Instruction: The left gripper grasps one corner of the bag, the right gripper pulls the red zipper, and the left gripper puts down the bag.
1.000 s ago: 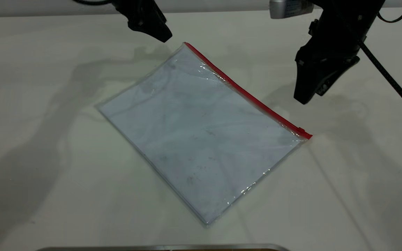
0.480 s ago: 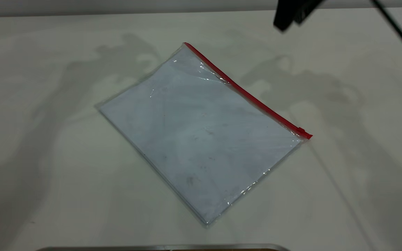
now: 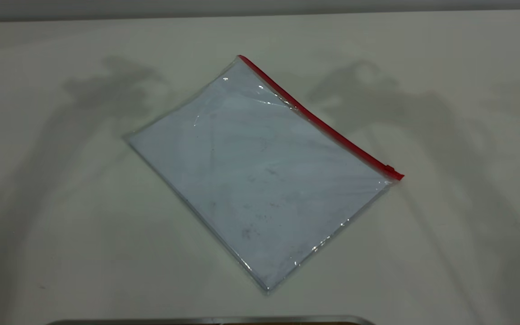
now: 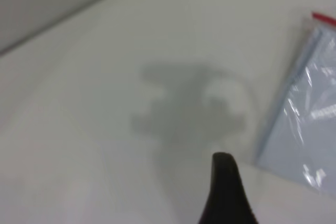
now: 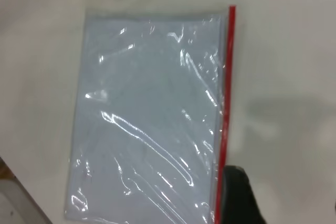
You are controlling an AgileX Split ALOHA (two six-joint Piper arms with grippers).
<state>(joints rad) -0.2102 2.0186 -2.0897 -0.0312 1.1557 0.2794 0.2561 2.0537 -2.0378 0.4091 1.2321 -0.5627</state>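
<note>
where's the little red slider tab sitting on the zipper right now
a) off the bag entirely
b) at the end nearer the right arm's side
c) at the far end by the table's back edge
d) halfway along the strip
b: the slider tab sits at the red zipper end nearest the exterior view's right, on the bag lying flat.

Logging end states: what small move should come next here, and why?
Probably just finish retracting: the bag lies flat, released, on the table, slider at the red zipper's near end; left gripper and right gripper have lifted clear.

Left tool (image 4: pixel 227 192) black tapered finger (rounded tip), right tool (image 5: pixel 237 198) similar
</note>
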